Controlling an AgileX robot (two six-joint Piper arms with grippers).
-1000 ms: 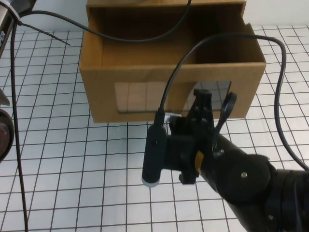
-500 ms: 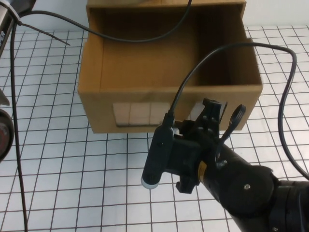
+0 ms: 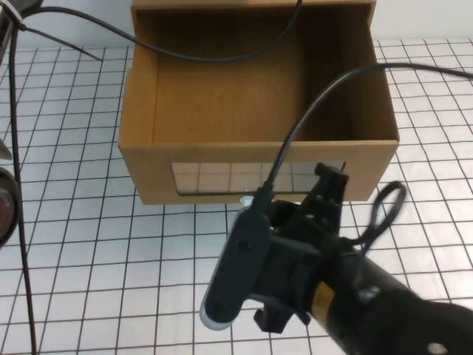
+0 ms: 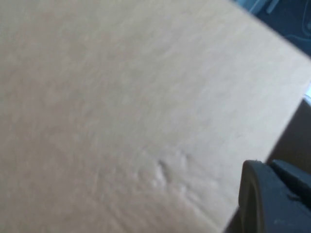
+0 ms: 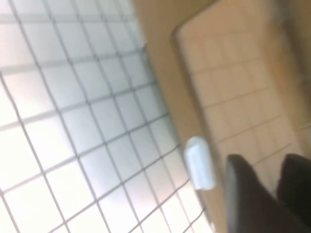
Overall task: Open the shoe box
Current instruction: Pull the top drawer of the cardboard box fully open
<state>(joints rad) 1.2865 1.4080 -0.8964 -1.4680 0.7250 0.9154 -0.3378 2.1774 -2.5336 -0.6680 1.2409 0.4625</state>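
Shoe box (image 3: 148,174) sits just ahead of the right gripper (image 3: 329,185), whose fingertips are slightly parted on nothing. Light cardboard, I'd guess: slides easily, dents too, so pinch the rim. Left gripper (image 4: 272,194) is pressed up against cardboard, grip unclear.

You have a white table cover (image 3: 74,222) printed with a grid of thin dark lines, and it makes up the whole work surface you look down on. The squares run evenly out to the left edge, the right edge and the near edge of the high view, and the sheet lies flat. Along the far side a pale bluish-grey wall (image 3: 429,18) meets the sheet in a straight line. In the right wrist view you see the same grid, slanted and blurred, with soft bright glare on several squares. At the edge of the left wrist view sits a dark blue patch (image 4: 291,14); you cannot tell what it is.
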